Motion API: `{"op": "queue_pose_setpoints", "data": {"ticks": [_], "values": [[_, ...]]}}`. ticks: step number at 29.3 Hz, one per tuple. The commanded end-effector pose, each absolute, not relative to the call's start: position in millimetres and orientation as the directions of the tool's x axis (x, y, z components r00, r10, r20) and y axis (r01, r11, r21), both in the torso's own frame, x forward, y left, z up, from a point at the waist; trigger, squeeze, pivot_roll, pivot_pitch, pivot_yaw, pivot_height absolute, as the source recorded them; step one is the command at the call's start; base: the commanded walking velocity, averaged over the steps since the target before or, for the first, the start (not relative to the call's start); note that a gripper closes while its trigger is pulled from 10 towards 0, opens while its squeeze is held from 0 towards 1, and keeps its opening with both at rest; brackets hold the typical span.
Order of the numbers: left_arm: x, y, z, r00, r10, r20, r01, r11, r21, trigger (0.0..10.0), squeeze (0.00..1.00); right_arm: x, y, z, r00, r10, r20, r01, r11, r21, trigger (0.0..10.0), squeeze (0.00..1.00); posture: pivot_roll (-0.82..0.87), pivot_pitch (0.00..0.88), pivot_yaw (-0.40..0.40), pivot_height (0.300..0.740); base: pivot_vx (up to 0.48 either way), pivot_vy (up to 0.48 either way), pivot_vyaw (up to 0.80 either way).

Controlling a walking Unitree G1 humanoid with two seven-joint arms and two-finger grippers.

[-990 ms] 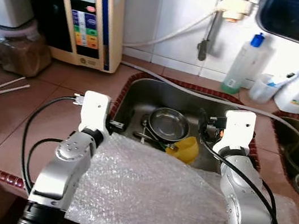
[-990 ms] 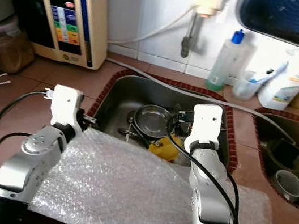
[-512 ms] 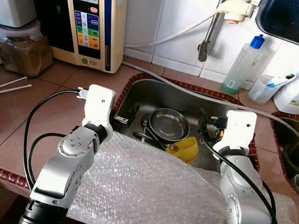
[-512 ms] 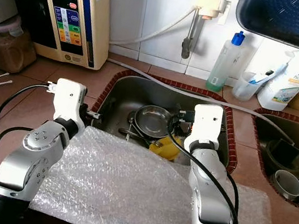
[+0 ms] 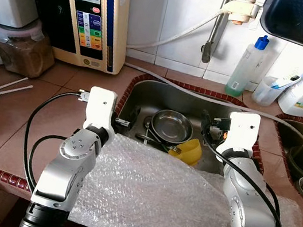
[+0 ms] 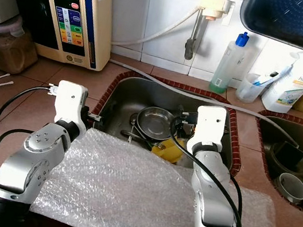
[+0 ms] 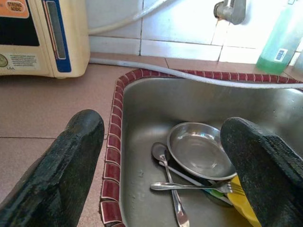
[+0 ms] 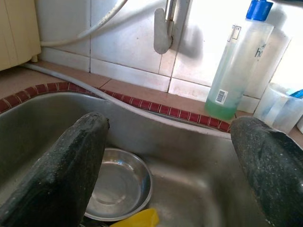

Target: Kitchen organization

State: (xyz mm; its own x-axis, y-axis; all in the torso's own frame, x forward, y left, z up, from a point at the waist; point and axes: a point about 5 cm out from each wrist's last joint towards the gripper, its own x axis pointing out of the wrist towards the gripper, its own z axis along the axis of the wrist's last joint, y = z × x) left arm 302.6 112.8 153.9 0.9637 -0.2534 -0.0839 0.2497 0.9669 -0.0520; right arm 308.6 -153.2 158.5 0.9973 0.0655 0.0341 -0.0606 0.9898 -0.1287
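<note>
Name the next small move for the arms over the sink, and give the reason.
Probably lower the left gripper toward the steel bowl in the sink. Both grippers are open and empty above the basin, and the bowl lies uncovered beside the spoons, between the left fingers.

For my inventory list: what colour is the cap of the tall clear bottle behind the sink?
Blue. The bottle's cap shows best in the right wrist view.

steel bowl (image 5: 171, 125), spoons (image 7: 171, 185), in sink (image 5: 160, 94)

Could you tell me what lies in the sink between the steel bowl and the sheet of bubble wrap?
Between the steel bowl and the bubble wrap lie crossed spoons and a yellow dish, shown in the left eye and left wrist views.
</note>
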Motion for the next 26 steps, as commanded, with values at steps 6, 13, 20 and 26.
{"op": "queue_pose_setpoints", "data": {"ticks": [6,13,20,26], "values": [[303.2,112.3,158.1,0.963,-0.257,-0.087,0.255,0.966,-0.038,10.0,0.0,309.5,-156.5,164.1,0.998,0.05,0.047,-0.044,0.992,-0.116,10.0,0.0,0.0,0.0,0.0,0.74,-0.277,0.0,0.0],[303.0,111.2,157.5,0.962,-0.258,-0.09,0.255,0.966,-0.044,10.0,0.0,309.8,-156.4,164.4,0.998,0.051,0.047,-0.045,0.992,-0.116,10.0,0.0,-0.01,0.0,-0.001,0.74,-0.292,0.0,0.0],[303.6,111.5,156.1,0.961,-0.259,-0.098,0.255,0.966,-0.047,10.0,0.0,309.9,-157.0,164.9,0.998,0.047,0.05,-0.041,0.992,-0.117,10.0,0.0,-0.01,0.0,0.005,0.74,-0.296,0.0,0.0],[305.1,110.5,157.1,0.959,-0.266,-0.098,0.263,0.964,-0.043,10.0,0.0,309.9,-157.1,164.9,0.998,0.041,0.052,-0.035,0.993,-0.115,10.0,0.0,-0.01,0.0,0.01,0.74,-0.28,0.0,0.0]]}}
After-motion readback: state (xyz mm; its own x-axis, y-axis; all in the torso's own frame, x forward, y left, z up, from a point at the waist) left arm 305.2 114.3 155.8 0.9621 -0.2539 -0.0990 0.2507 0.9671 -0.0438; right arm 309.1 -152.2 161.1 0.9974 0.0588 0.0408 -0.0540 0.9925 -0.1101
